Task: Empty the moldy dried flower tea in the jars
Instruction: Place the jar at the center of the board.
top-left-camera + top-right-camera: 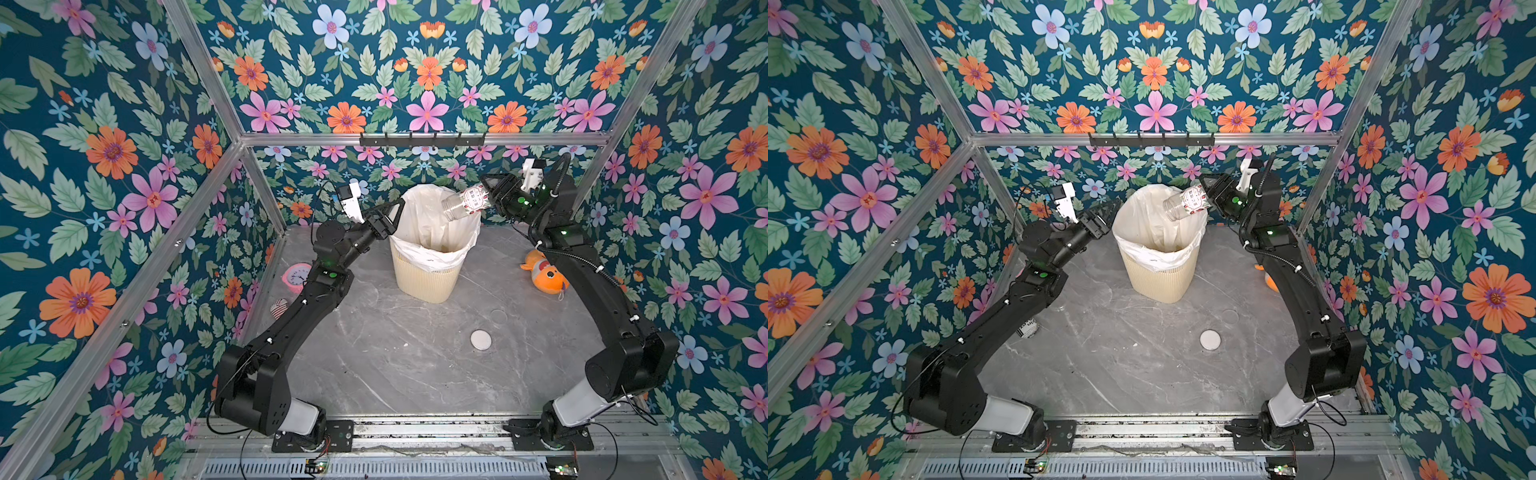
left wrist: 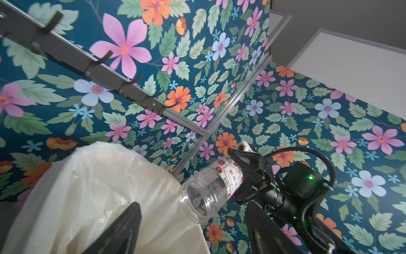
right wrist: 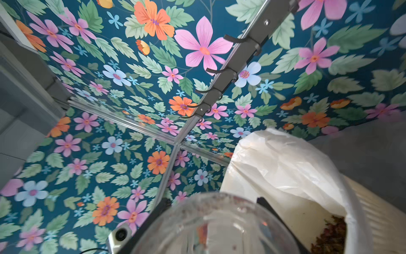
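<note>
The grey marbled tabletop I work over carries a cream waste bin at centre frame in both top views. A white disc lid and a clear lid lie lower right of it. An orange plush toy sits at right, and a pink clock and a patterned can at left.

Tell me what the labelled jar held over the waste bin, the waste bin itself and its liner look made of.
The labelled jar is probably clear, glossy plastic: the wallpaper shows through its wall. The waste bin is likely cream plastic, with a matt, finely ribbed wall. The liner looks like thin white plastic film, translucent, creased and folded over the rim.
</note>
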`<state>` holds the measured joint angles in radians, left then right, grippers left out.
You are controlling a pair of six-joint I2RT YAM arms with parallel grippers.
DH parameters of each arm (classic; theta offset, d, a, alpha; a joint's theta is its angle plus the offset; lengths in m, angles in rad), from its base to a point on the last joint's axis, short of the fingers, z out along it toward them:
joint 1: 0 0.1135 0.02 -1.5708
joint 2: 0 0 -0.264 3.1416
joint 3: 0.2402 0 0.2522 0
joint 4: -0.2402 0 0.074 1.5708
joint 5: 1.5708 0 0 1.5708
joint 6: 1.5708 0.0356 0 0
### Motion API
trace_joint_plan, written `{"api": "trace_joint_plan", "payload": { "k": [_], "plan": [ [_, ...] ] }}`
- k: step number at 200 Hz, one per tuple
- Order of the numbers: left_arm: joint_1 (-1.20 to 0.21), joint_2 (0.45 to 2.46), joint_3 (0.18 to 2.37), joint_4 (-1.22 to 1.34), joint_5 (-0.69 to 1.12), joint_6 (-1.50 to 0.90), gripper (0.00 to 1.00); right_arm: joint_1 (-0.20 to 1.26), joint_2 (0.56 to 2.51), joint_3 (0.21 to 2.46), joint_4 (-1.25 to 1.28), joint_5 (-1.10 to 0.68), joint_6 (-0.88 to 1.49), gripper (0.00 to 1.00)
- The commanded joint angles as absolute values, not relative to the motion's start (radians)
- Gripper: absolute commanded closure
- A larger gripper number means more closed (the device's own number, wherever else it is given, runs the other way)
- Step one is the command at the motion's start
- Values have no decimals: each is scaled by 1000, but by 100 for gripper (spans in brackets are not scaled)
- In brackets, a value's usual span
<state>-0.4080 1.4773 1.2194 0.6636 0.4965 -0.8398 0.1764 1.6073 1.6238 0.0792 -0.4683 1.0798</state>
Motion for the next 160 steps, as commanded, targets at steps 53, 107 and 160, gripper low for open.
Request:
{"api": "trace_joint_plan", "payload": {
  "k": [53, 107, 160],
  "plan": [
    [-474, 1613, 1436, 540, 722, -902, 34, 163, 1605, 1502, 498, -620, 1448, 48],
    [-506, 1679, 1527, 493, 778, -940, 44, 161, 1582, 1455, 489, -618, 1433, 50],
    [-524, 1704, 1570, 475, 775, -938, 53, 161, 1571, 1432, 477, -621, 1411, 52]
  ]
}}
